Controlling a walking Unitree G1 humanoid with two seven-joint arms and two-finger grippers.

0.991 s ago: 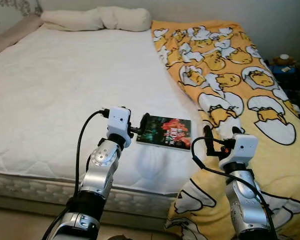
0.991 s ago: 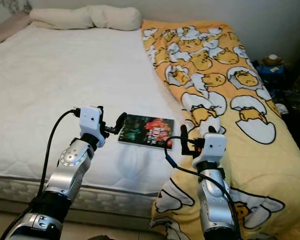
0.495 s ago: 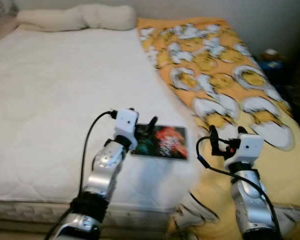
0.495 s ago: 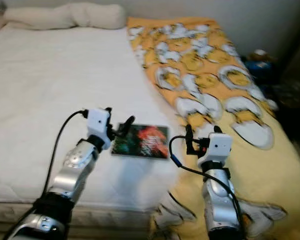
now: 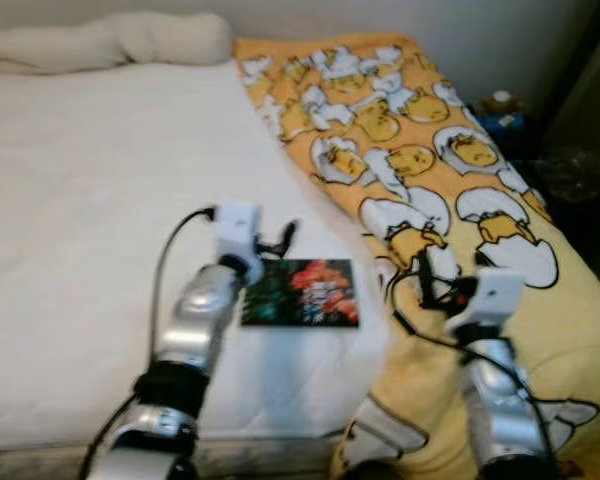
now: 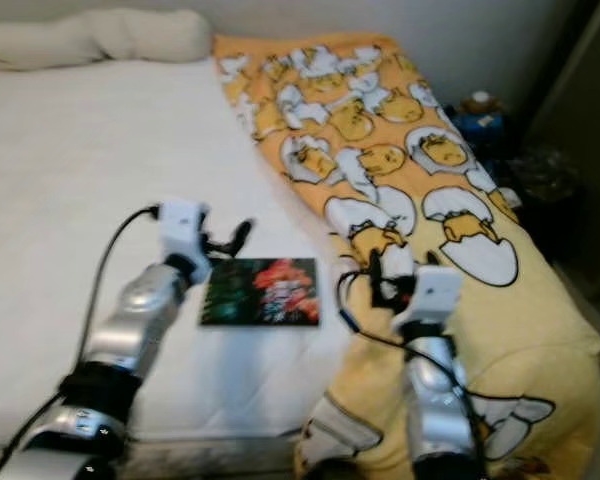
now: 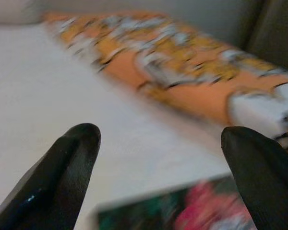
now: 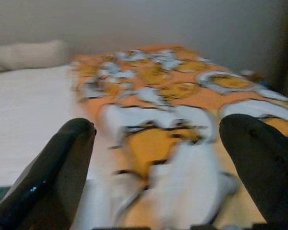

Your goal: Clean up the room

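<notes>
A dark book (image 5: pixel 302 292) with a green and red cover lies flat on the white mattress (image 5: pixel 80 200), near the front edge and just left of the yellow egg-print blanket (image 5: pixel 420 160). My left gripper (image 5: pixel 278 240) hovers open well above the book's left part; the book (image 7: pixel 182 215) lies below its spread fingers (image 7: pixel 62 177). My right gripper (image 5: pixel 432 275) is open over the blanket's edge, to the right of the book, with nothing between its fingers (image 8: pixel 57 163). The views are blurred.
Pale pillows (image 5: pixel 110 40) lie at the head of the bed, far left. A blue item with a small object on top (image 5: pixel 500 115) and dark furniture (image 5: pixel 590 120) stand past the bed's right side. The mattress front edge (image 5: pixel 260 445) is close below my arms.
The camera has swung to the right and closer, so the whole scene shifted left. My left gripper now is well above the book's left part instead of beside its left edge.
</notes>
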